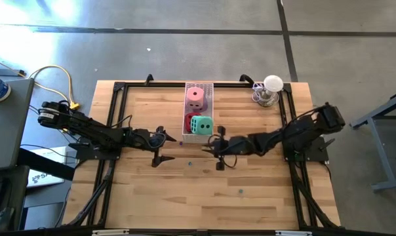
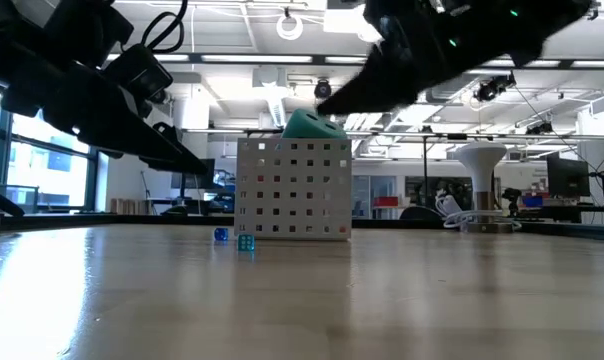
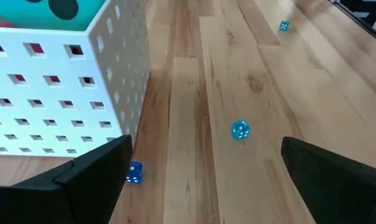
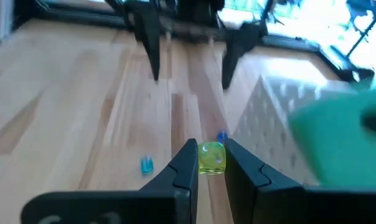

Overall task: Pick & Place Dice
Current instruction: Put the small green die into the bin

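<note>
Here, yellow die (image 4: 211, 158) between right hand (image 4: 210, 163) fingers

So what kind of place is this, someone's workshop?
More likely a robotics lab in a big open office or hall. Two dark robot arms work at a wooden table on a concrete floor, with a white perforated tray of soft dice; behind are ceiling lights, desks and monitors.

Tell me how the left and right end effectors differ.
The left end effector is open wide and empty; the right end effector is shut on a small yellow die. The left one points toward the right arm, the right one toward the left arm. Both hang near the white tray.
</note>
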`<action>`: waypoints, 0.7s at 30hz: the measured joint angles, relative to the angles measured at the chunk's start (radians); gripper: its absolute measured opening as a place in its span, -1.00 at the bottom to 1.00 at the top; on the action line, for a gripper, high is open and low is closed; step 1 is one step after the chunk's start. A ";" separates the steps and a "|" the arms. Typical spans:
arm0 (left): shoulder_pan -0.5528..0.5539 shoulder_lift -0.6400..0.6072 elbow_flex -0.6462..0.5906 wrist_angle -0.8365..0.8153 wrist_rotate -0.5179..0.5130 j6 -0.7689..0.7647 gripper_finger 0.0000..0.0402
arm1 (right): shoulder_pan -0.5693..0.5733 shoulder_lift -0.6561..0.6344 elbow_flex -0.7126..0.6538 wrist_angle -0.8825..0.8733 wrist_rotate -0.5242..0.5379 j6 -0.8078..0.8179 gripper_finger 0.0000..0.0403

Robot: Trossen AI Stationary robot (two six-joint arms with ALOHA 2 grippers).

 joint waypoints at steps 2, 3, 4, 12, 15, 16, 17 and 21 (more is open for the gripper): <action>0.000 0.000 0.000 0.002 0.000 0.000 0.99 | -0.023 0.000 0.036 0.005 -0.043 -0.026 -0.80; 0.000 0.000 0.000 0.003 0.000 0.001 0.99 | -0.036 -0.001 0.056 0.000 -0.062 -0.032 -0.80; 0.000 0.000 0.000 0.003 0.000 0.001 0.99 | -0.051 0.005 0.078 -0.001 -0.091 -0.036 -0.80; 0.000 0.000 0.000 0.007 0.000 -0.003 0.99 | -0.126 0.099 0.296 -0.181 -0.116 -0.133 -0.80; 0.000 0.000 0.000 0.008 0.000 -0.016 0.99 | -0.154 0.140 0.373 -0.271 -0.073 -0.135 -0.80; 0.000 0.000 0.000 0.008 0.000 -0.023 0.99 | -0.164 0.152 0.394 -0.301 -0.061 -0.135 -0.80; 0.000 0.000 0.000 0.008 0.000 -0.027 0.99 | -0.173 0.165 0.414 -0.323 -0.050 -0.135 -0.80; 0.000 0.000 0.000 0.008 0.000 -0.032 0.99 | -0.204 0.208 0.453 -0.349 -0.007 -0.124 -0.78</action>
